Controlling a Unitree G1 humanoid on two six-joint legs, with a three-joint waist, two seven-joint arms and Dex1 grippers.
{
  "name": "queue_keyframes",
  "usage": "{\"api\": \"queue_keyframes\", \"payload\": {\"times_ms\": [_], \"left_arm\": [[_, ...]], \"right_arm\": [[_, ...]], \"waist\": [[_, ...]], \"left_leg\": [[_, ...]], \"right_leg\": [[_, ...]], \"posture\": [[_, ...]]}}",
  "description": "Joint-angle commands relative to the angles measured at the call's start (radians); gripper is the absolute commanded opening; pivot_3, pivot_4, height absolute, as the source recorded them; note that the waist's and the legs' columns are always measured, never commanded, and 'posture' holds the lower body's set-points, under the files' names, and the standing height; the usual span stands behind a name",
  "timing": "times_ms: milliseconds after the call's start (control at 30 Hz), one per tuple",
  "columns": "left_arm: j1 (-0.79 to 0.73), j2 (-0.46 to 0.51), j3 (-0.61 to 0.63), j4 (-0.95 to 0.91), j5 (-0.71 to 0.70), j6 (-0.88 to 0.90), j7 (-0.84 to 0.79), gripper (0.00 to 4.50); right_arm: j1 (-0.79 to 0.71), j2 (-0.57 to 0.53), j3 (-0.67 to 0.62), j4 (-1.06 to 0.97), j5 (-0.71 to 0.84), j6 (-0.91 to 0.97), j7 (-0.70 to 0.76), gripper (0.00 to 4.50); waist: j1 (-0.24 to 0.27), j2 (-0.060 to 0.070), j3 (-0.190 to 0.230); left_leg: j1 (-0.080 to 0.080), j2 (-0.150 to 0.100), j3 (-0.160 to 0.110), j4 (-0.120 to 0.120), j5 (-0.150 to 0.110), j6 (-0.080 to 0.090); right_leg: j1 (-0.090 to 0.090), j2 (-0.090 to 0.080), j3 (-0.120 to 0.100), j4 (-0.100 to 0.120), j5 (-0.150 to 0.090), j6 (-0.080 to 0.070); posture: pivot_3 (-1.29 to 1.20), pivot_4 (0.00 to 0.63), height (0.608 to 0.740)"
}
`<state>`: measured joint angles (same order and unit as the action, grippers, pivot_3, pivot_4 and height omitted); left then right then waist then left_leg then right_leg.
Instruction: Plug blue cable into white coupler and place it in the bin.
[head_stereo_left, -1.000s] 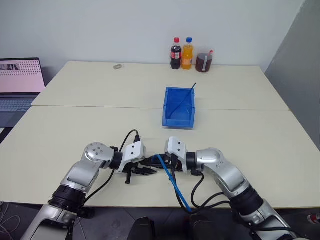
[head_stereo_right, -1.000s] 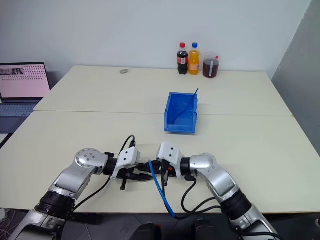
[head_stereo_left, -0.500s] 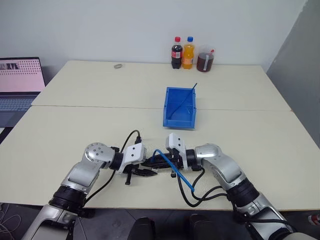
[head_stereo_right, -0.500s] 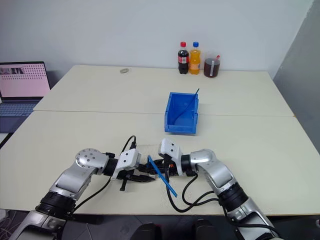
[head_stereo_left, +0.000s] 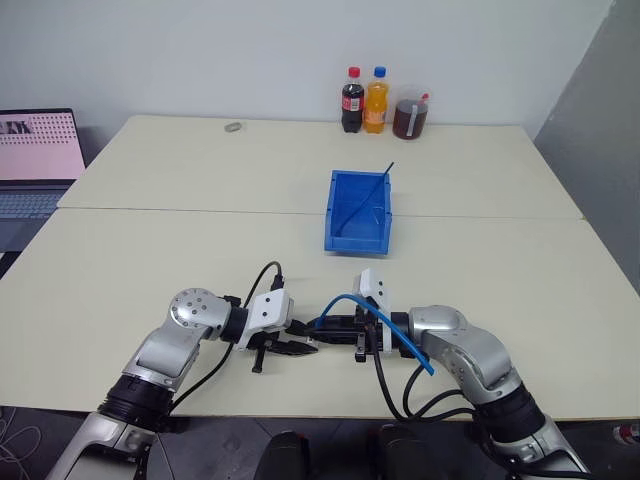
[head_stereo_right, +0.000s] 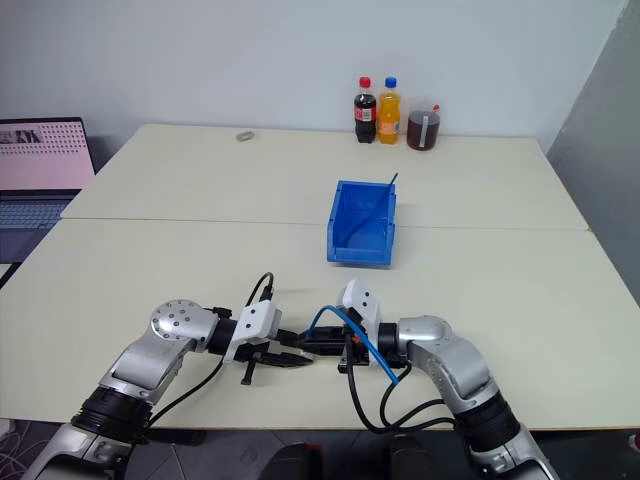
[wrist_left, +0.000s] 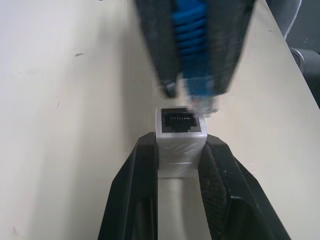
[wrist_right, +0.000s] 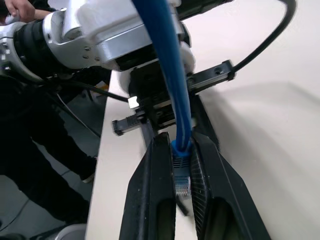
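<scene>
Cream tabletop (head_stereo_left: 150, 250), head view: left gripper (head_stereo_left: 300, 346) and right gripper (head_stereo_left: 325, 324) meet tip to tip near the front edge; the open-top blue plastic bin (head_stereo_left: 357, 212) stands well behind.

Left wrist view: narrow jaws clamp the small white plastic coupler (wrist_left: 181, 141), socket facing the plug.

Right wrist view: jaws pinch the thin bright-blue cable (wrist_right: 172, 85) behind its clear plug. The plug appears slightly off-centre; align first, then press straight in.
</scene>
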<state>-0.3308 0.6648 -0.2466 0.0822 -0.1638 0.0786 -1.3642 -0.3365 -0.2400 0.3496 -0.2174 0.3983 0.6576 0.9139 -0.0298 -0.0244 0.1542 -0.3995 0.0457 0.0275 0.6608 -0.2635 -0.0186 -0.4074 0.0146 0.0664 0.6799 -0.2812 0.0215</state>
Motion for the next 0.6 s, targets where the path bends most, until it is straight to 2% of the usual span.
{"api": "queue_keyframes", "payload": {"times_ms": [33, 333, 600], "left_arm": [[-0.007, 0.008, 0.013, -0.017, -0.018, -0.012, -0.002, 0.78], [-0.004, 0.023, 0.006, -0.017, -0.022, -0.013, -0.017, 0.78], [-0.002, 0.03, 0.009, -0.013, -0.024, -0.017, -0.022, 0.78]], "right_arm": [[0.002, 0.002, -0.01, -0.101, 0.017, -0.031, -0.026, 0.11], [0.018, 0.031, 0.041, 0.022, -0.092, -0.249, -0.06, 0.11], [0.022, 0.026, 0.048, 0.083, -0.099, -0.319, -0.032, 0.11]], "waist": [[-0.002, 0.0, 0.002], [-0.003, 0.0, 0.005], [-0.002, 0.0, 0.006]], "left_leg": [[0.0, 0.0, 0.0, 0.0, 0.0, 0.0], [0.0, 0.0, 0.0, 0.0, 0.0, 0.0], [0.0, 0.0, 0.001, 0.0, 0.0, 0.0]], "right_leg": [[0.0, 0.0, 0.0, 0.0, 0.0, 0.0], [-0.001, 0.001, -0.001, 0.0, 0.0, 0.0], [-0.001, 0.001, 0.0, 0.0, 0.0, 0.0]], "posture": [[0.0, 0.15, 0.74], [0.0, 0.15, 0.74], [0.0, 0.15, 0.74]]}}
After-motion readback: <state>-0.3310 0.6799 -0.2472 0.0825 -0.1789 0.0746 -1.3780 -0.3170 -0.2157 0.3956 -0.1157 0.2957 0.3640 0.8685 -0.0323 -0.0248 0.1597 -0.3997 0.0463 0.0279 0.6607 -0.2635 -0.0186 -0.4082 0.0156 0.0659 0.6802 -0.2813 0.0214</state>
